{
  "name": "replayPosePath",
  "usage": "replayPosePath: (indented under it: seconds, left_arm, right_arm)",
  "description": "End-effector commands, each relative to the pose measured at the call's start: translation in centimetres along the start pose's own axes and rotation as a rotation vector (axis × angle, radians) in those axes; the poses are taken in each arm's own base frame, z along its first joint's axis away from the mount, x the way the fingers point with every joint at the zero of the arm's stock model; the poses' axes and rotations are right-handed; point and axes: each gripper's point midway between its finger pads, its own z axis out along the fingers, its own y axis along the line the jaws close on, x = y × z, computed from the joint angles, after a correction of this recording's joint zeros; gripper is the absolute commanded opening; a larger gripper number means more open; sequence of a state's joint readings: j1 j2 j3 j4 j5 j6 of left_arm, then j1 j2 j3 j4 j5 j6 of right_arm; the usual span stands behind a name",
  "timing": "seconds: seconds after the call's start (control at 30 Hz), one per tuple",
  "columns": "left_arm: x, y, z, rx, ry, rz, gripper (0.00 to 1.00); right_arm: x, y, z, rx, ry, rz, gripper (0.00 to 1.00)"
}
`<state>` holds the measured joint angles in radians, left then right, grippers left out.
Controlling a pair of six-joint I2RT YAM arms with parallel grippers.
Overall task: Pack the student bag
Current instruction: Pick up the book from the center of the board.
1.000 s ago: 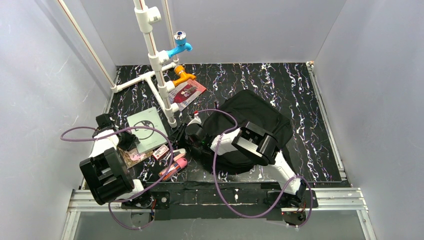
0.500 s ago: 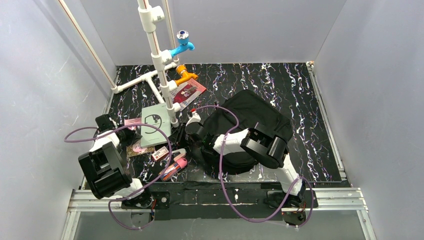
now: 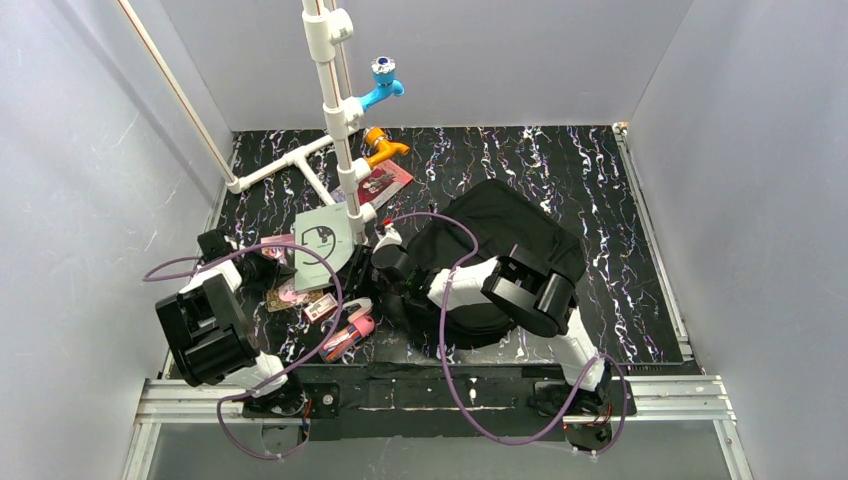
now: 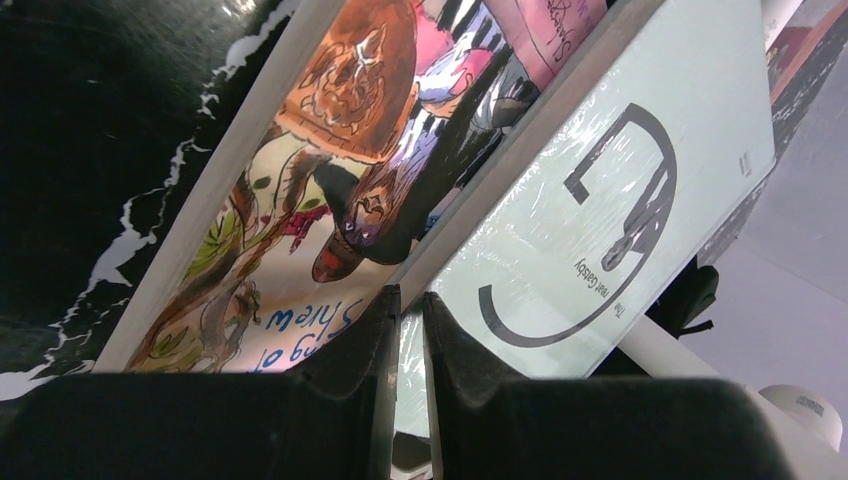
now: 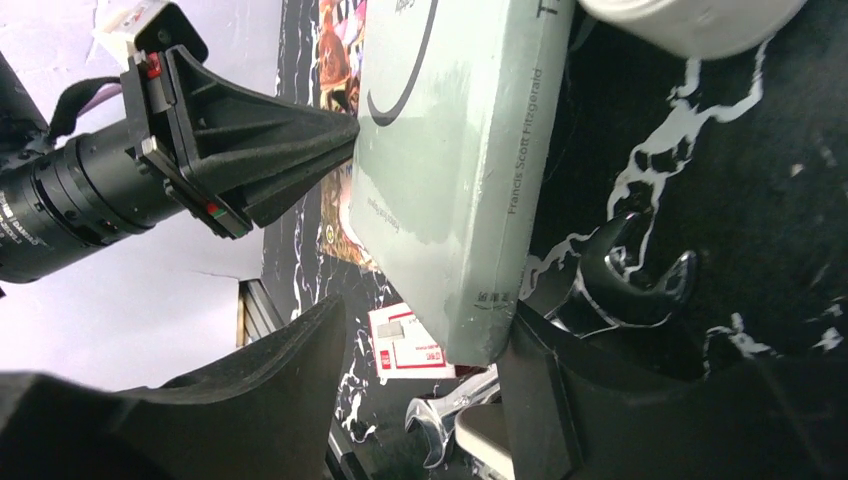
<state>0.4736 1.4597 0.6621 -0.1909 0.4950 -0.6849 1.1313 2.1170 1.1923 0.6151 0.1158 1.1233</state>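
Note:
The student bag (image 3: pixel 510 235), a large black backpack, lies right of the middle of the table. My left gripper (image 3: pixel 283 268) is shut and pushes with its fingertips against the edge of a pale green book (image 3: pixel 325 235). In the left wrist view (image 4: pixel 408 310) the book (image 4: pixel 600 190) lies in front of its closed fingertips, beside an illustrated book (image 4: pixel 300 190). My right gripper (image 3: pixel 360 268) is open at the bag's left side. In the right wrist view (image 5: pixel 425 320) the green book's (image 5: pixel 450 190) lower corner sits between its jaws, against the right finger (image 5: pixel 530 400).
A white pipe stand (image 3: pixel 340 120) with a blue and an orange tap stands at the back left, touching the green book. A red booklet (image 3: pixel 380 183), a red-edged card (image 5: pixel 410 345), wrenches (image 5: pixel 630 280) and pink items (image 3: pixel 350 330) lie around. Grey walls enclose the table.
My left gripper has pushed the green book to the right, toward my right gripper. The pipe stand has shifted right. The right arm barely moved in the last half second.

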Motion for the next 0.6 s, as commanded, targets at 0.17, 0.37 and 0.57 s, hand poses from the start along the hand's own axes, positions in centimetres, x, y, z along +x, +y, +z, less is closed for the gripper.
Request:
replayPosePath:
  seconds: [0.17, 0.37, 0.57]
  left_arm:
    - [5.2, 2.3, -0.3, -0.099, 0.186, -0.047, 0.17]
    - [3.8, 1.4, -2.2, -0.106, 0.123, 0.016, 0.36]
    - [1.0, -1.5, -7.5, -0.094, -0.082, 0.178, 0.54]
  right_arm:
    - [-4.5, 7.7, 1.3, -0.274, -0.065, -0.011, 0.42]
    - [-4.6, 9.5, 1.2, -0.308, -0.07, -0.031, 0.14]
    - [-6.0, 12.5, 0.4, -0.367, -0.09, 0.014, 0.01]
